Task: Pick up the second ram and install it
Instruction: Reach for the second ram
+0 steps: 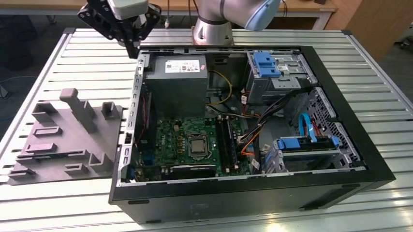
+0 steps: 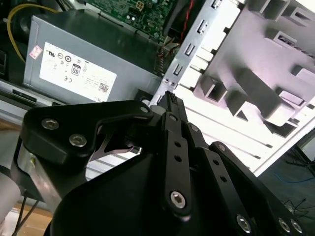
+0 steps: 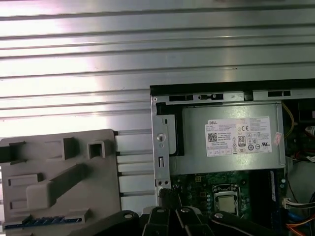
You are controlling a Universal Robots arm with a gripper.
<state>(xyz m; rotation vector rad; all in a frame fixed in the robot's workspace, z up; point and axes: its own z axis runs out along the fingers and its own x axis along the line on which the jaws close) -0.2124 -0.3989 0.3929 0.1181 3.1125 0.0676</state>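
One edge of the second ram [image 3: 42,222] shows in the grey fixture [image 3: 54,189]

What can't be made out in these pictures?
- Memory stick: first wrist view, a thin blue strip in the gray holder; chips too small to see.
- Memory slots: exterior view, too small to tell whether any is filled.
- Whatever lies behind the gripper: second wrist view, hidden by its black body.

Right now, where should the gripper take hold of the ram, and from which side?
Pinch the ram across its flat faces near mid-length, coming from above. In the first wrist view it seems to stand on edge in a slot of the grey holder, only its long edge exposed.
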